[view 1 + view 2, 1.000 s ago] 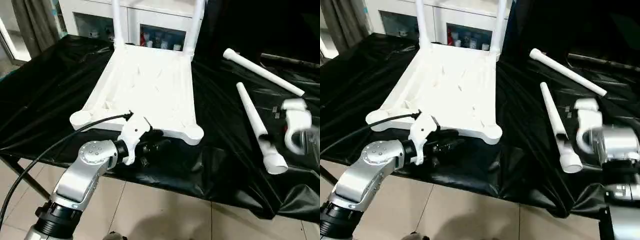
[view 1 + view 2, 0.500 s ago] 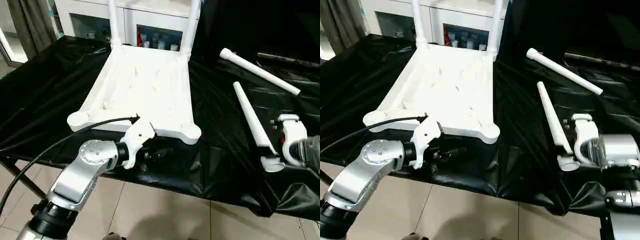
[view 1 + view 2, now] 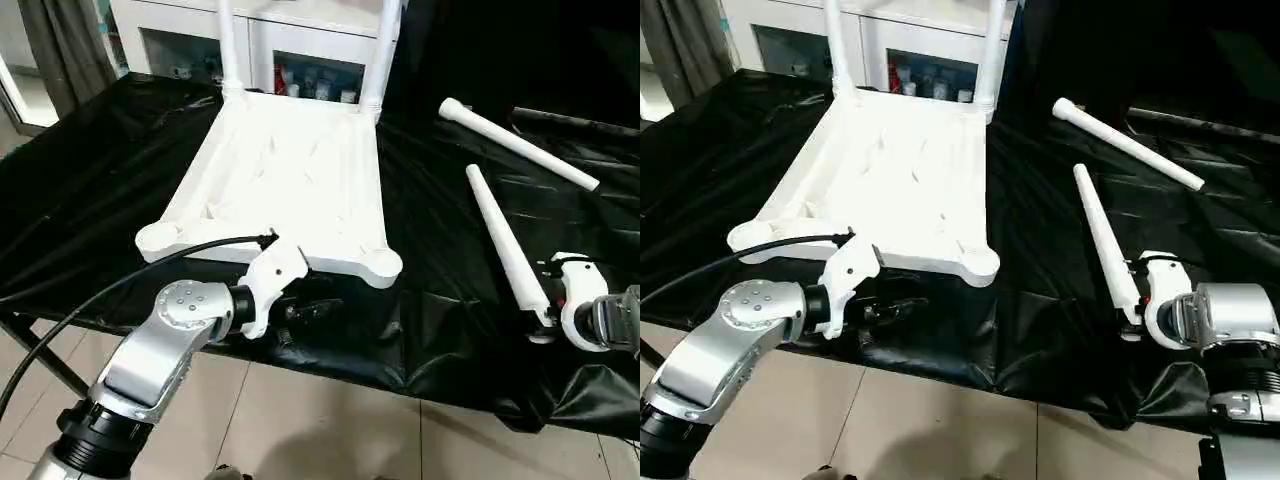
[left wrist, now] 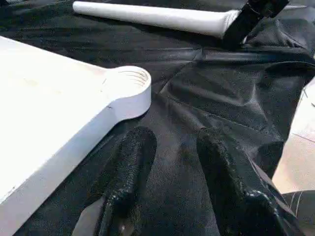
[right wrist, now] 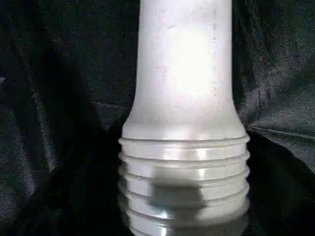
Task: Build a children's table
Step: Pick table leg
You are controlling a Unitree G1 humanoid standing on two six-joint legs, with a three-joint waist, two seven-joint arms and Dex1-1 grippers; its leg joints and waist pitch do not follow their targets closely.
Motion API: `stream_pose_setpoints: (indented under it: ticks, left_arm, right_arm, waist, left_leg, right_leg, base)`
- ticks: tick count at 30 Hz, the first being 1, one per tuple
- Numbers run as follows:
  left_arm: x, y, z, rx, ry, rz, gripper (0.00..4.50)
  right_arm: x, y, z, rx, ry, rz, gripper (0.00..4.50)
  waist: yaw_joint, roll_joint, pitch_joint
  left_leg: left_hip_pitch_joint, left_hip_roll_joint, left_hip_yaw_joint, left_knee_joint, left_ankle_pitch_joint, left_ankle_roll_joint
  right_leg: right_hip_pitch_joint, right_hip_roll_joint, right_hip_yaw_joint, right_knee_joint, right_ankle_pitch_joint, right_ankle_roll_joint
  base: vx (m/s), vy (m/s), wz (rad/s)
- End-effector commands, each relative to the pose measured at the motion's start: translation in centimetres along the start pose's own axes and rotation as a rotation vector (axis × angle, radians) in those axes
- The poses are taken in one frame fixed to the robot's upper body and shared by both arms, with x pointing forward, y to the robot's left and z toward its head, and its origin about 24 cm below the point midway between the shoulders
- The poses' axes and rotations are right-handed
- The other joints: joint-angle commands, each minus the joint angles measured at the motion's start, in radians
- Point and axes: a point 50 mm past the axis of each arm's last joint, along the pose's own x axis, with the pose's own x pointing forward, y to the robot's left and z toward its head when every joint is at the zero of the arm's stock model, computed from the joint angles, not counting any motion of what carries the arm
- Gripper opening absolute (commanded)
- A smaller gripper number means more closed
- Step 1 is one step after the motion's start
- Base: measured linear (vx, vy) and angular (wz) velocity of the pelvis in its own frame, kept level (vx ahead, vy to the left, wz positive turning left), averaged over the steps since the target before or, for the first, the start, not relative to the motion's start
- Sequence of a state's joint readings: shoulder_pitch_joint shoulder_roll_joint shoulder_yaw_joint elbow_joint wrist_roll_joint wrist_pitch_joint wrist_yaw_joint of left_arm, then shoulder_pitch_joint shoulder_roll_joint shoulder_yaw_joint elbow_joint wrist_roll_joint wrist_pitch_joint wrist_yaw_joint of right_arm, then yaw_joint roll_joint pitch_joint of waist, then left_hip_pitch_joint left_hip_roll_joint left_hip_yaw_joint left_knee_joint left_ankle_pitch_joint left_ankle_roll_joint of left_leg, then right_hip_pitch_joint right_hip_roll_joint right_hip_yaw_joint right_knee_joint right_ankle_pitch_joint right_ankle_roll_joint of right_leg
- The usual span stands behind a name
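Tabletop (image 3: 290, 180) upside down on black sheeting (image 3: 90, 190) — two legs fitted, white cabinet (image 3: 300, 40) behind, tiled floor (image 3: 330, 420) below.
Left gripper (image 4: 170, 162) parted, empty, near corner socket (image 4: 129, 81); right gripper (image 3: 553, 300) at loose leg (image 3: 505, 245) — grip unclear.

My left forearm (image 3: 150, 350): silver casing, round screwed joint cap, white wrist housing (image 3: 272, 278), black cable (image 3: 120, 285), two black textured fingers (image 4: 130, 167). Right wrist (image 3: 1215, 318): silver, white-capped.
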State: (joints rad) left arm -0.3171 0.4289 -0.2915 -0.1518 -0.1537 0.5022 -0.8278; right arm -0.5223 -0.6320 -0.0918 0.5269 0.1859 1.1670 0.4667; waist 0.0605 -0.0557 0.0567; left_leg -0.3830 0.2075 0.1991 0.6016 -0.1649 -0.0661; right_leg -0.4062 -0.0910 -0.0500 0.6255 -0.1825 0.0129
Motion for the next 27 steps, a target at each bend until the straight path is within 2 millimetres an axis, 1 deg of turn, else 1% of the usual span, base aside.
stream_pose_setpoints:
  ticks: [1, 2, 3, 6, 7, 11, 14, 15, 17, 18, 20, 21, 22, 23, 24, 25, 26, 27]
  left_arm:
    - [0.0, -0.1, 0.6, 0.028, -0.01, -0.009, 1.89]
    - [0.0, -0.1, 0.6, 0.028, -0.01, -0.009, 1.89]
    - [0.0, -0.1, 0.6, 0.029, -0.01, -0.009, 1.89]
    - [0.0, -0.2, 0.5, 0.03, -0.01, -0.008, 1.89]
    - [0.0, -0.2, 0.6, 0.031, -0.01, -0.007, 1.89]
    - [-0.1, -0.1, 0.6, 0.034, -0.011, -0.003, 1.89]
    - [-0.2, 0.2, 0.7, 0.034, -0.012, 0.006, 1.89]
    - [-0.3, 0.4, 0.6, 0.029, -0.014, 0.019, 1.89]
    - [-0.3, 0.5, 0.6, 0.028, -0.015, 0.022, 1.89]
    - [-0.4, 0.6, 0.6, 0.027, -0.021, 0.035, 1.89]
    - [-0.5, 0.8, 0.6, 0.02, -0.03, 0.05, 1.89]
    - [-0.6, 1.1, 0.7, 0.019, -0.043, 0.076, 1.89]
    - [-0.7, 1.2, 0.8, 0.019, -0.052, 0.094, 1.89]
    - [-0.7, 2.0, 1.1, 0.009, -0.094, 0.176, 1.89]
    - [-0.7, 2.3, 1.2, 0.005, -0.111, 0.212, 1.89]
    - [-1.0, 4.0, 1.5, -0.063, -0.219, 0.425, 1.89]
    - [-1.1, 4.2, 1.4, -0.094, -0.236, 0.458, 1.89]
    - [-1.1, 4.3, 1.4, -0.112, -0.244, 0.472, 1.89]
  right_arm:
    - [0.3, 0.0, -0.5, 0.022, 0.011, 0.009, 3.66]
    - [0.4, 0.0, -0.5, 0.021, 0.01, 0.011, 3.66]
    - [0.4, 0.0, -0.6, 0.021, 0.009, 0.012, 3.58]
    - [0.5, 0.1, -0.6, 0.013, 0.006, 0.01, 3.3]
    - [0.5, 0.1, -0.6, 0.012, 0.005, 0.008, 3.25]
    - [0.4, 0.0, -0.4, 0.007, -0.008, -0.004, 2.87]
    - [0.2, -0.2, -0.1, 0.003, -0.024, -0.017, 2.77]
    - [0.0, -0.3, 0.1, -0.002, -0.039, -0.031, 2.77]
    - [-0.1, -0.4, 0.2, -0.004, -0.044, -0.035, 2.76]
    - [-0.4, -0.5, 0.5, -0.023, -0.068, -0.058, 2.76]
    - [-0.7, -0.5, 0.8, -0.035, -0.102, -0.075, 2.75]
    - [-1.0, -0.4, 1.3, -0.05, -0.142, -0.08, 2.75]
    - [-1.2, -0.3, 1.6, -0.06, -0.168, -0.082, 2.75]
    - [-1.6, 0.2, 2.3, -0.079, -0.25, -0.071, 2.75]
    - [-1.8, 0.3, 2.5, -0.083, -0.278, -0.067, 2.75]
    - [-2.9, 1.4, 4.2, -0.079, -0.502, -0.051, 2.75]
    - [-3.2, 1.7, 4.5, -0.072, -0.556, -0.045, 2.75]
    - [-3.4, 1.8, 4.7, -0.067, -0.587, -0.041, 2.75]
  waist:
    - [0.002, -0.012, -0.068]
    - [0.002, -0.012, -0.068]
    - [0.002, -0.015, -0.068]
    - [0.003, -0.015, -0.067]
    - [0.002, -0.017, -0.067]
    - [0.001, -0.016, -0.066]
    - [0.001, -0.016, -0.067]
    - [0.001, -0.015, -0.067]
    - [0.001, -0.016, -0.068]
    - [0.001, -0.014, -0.068]
    - [0.001, -0.015, -0.068]
    - [0.002, -0.012, -0.068]
    - [0.002, -0.015, -0.068]
    - [0.002, -0.014, -0.069]
    - [0.002, -0.005, -0.068]
    - [0.001, 0.001, -0.068]
    - [-0.005, -0.009, -0.071]
    - [-0.003, -0.009, -0.073]
  left_leg:
    - [0.016, 0.015, -0.006, -0.063, -0.203, -0.027]
    - [0.017, 0.015, -0.006, -0.063, -0.204, -0.027]
    - [0.017, 0.015, -0.006, -0.062, -0.204, -0.027]
    - [0.017, 0.016, -0.007, -0.063, -0.212, -0.029]
    - [0.017, 0.016, -0.007, -0.063, -0.216, -0.031]
    - [0.019, 0.016, -0.007, -0.064, -0.226, -0.034]
    - [0.018, 0.016, -0.008, -0.064, -0.228, -0.035]
    - [0.018, 0.015, -0.008, -0.064, -0.229, -0.036]
    - [0.017, 0.015, -0.008, -0.064, -0.225, -0.036]
    - [0.018, 0.015, -0.008, -0.064, -0.222, -0.036]
    - [0.017, 0.015, -0.007, -0.064, -0.217, -0.037]
    - [0.018, 0.015, -0.007, -0.064, -0.218, -0.038]
    - [0.017, 0.016, -0.007, -0.063, -0.218, -0.036]
    - [0.018, 0.015, -0.008, -0.064, -0.216, -0.035]
    - [0.017, 0.016, -0.008, -0.065, -0.217, -0.035]
    - [0.015, 0.014, -0.007, -0.063, -0.223, -0.036]
    - [0.013, 0.013, -0.008, -0.062, -0.23, -0.038]
    - [0.014, 0.013, -0.01, -0.063, -0.226, -0.034]
  right_leg:
    - [0.038, -0.033, 0.031, -0.083, -0.285, -0.154]
    - [0.038, -0.033, 0.031, -0.083, -0.286, -0.154]
    - [0.038, -0.033, 0.031, -0.083, -0.288, -0.153]
    - [0.036, -0.034, 0.031, -0.086, -0.304, -0.148]
    - [0.036, -0.034, 0.031, -0.086, -0.31, -0.145]
    - [0.035, -0.034, 0.031, -0.087, -0.319, -0.142]
    - [0.035, -0.034, 0.031, -0.087, -0.322, -0.139]
    - [0.035, -0.033, 0.031, -0.087, -0.321, -0.138]
    - [0.035, -0.033, 0.031, -0.086, -0.313, -0.139]
    - [0.035, -0.033, 0.031, -0.086, -0.307, -0.141]
    - [0.036, -0.032, 0.031, -0.085, -0.296, -0.141]
    - [0.036, -0.032, 0.031, -0.084, -0.292, -0.142]
    - [0.037, -0.032, 0.032, -0.084, -0.287, -0.138]
    - [0.037, -0.032, 0.031, -0.084, -0.284, -0.139]
    - [0.037, -0.032, 0.033, -0.084, -0.277, -0.14]
    - [0.037, -0.031, 0.035, -0.086, -0.261, -0.136]
    - [0.041, -0.031, 0.032, -0.086, -0.258, -0.133]
    - [0.042, -0.033, 0.03, -0.085, -0.263, -0.131]
  base:
    - [0.0, 0.0, 0.0]
    - [0.0, 0.0, 0.0]
    - [0.0, 0.0, 0.0]
    - [0.0, 0.0, 0.0]
    - [0.0, 0.0, 0.0]
    - [0.0, 0.0, 0.0]
    - [0.0, 0.0, 0.0]
    - [0.0, 0.0, 0.0]
    - [0.0, 0.0, 0.0]
    - [0.0, 0.0, 0.0]
    - [0.0, 0.0, 0.0]
    - [0.0, 0.0, 0.0]
    - [0.0, 0.0, 0.0]
    - [0.0, 0.0, 0.0]
    - [0.0, 0.0, 0.0]
    - [0.0, 0.0, 0.0]
    - [0.0, 0.0, 0.0]
    - [0.0, 0.0, 0.0]
